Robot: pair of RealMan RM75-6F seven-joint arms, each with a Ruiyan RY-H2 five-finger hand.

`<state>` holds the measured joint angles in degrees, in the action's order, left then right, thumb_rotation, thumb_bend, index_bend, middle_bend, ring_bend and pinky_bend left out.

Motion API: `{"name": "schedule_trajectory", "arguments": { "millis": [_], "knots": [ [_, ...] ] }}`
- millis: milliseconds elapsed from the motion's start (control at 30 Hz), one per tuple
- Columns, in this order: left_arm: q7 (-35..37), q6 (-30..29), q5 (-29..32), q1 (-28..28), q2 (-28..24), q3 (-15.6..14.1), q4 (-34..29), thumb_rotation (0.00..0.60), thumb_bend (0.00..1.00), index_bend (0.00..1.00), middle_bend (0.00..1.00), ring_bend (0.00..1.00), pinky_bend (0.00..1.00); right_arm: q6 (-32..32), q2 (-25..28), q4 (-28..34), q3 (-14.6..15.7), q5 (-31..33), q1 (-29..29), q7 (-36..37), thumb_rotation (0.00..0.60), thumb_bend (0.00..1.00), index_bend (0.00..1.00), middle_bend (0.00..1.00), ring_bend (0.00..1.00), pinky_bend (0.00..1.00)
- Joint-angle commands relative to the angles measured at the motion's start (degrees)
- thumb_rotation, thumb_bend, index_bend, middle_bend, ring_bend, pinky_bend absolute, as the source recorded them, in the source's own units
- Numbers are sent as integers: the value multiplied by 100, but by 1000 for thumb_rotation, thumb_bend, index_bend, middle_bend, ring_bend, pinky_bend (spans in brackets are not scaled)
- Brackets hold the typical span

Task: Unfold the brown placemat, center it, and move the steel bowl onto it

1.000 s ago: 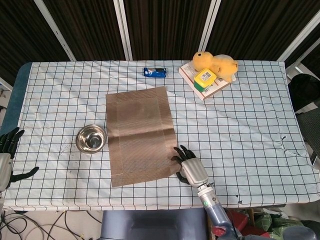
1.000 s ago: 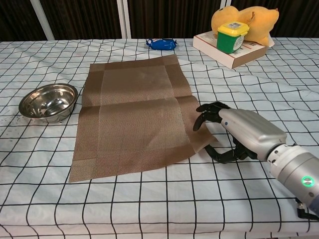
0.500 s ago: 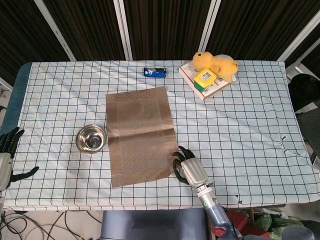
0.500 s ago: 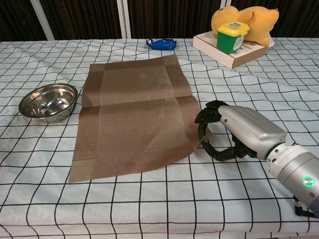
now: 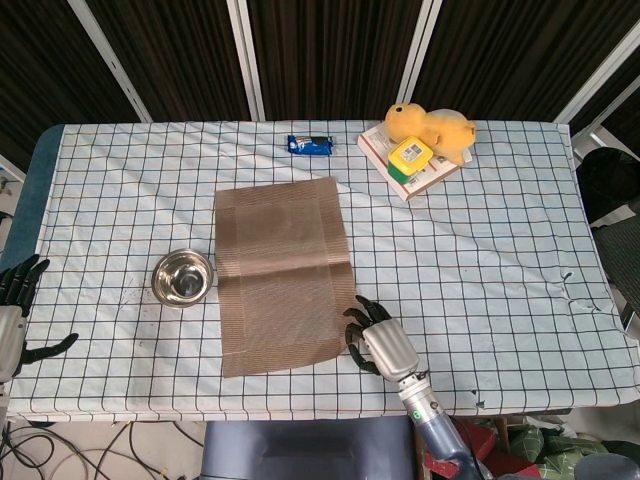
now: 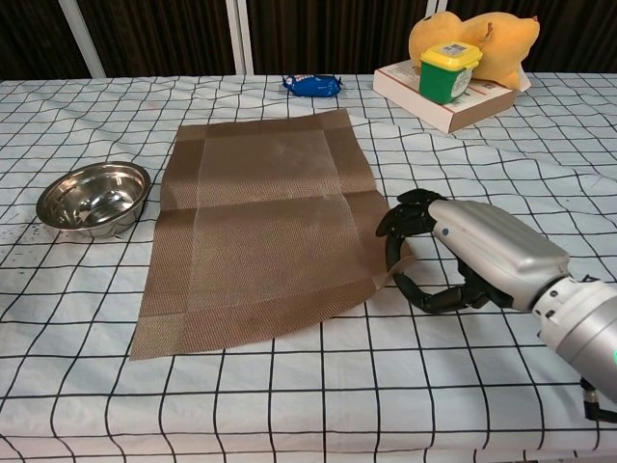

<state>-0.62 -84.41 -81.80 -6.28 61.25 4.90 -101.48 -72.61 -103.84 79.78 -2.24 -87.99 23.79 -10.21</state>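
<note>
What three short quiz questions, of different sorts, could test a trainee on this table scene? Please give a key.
1. True or false: the steel bowl sits on the brown placemat.
2. Which hand is at the placemat's near right corner? A) left hand B) right hand
3. Fill in: the yellow-lidded jar stands on a ____.

Key: 1 false; 2 B; 3 book.

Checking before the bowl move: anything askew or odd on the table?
The brown placemat lies unfolded but skewed to the tablecloth's grid, with its near right corner lifted at the right hand. The steel bowl sits upright, off the mat. Nothing is spilled.
</note>
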Motion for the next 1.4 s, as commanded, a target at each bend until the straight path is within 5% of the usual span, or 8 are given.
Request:
{"name": "schedule_trajectory", "arguments": {
  "millis": [33, 567, 1167, 1400],
  "knots": [
    [2, -1, -7, 0, 0, -3, -2, 600, 21, 0, 0, 0, 0, -108, 228, 208, 130, -148, -68, -10, 600, 483, 617, 254, 73, 158],
    [-13, 3, -37, -2, 2, -16, -3, 600, 21, 0, 0, 0, 0, -231, 1951, 963, 274, 17, -378, -763, 600, 488, 661, 274, 91, 158],
    [-8, -39, -11, 22, -8, -1, -14, 600, 21, 0, 0, 0, 0, 402, 1928, -95, -1149, 1783, 248, -1834, 600, 496, 673, 281, 98, 158],
    [14, -43, -17, 24, -18, 2, -12, 600, 21, 0, 0, 0, 0, 833, 2024, -711, -1462, 2262, 665, -2301, 600, 497, 687, 294, 105, 158]
  ]
}}
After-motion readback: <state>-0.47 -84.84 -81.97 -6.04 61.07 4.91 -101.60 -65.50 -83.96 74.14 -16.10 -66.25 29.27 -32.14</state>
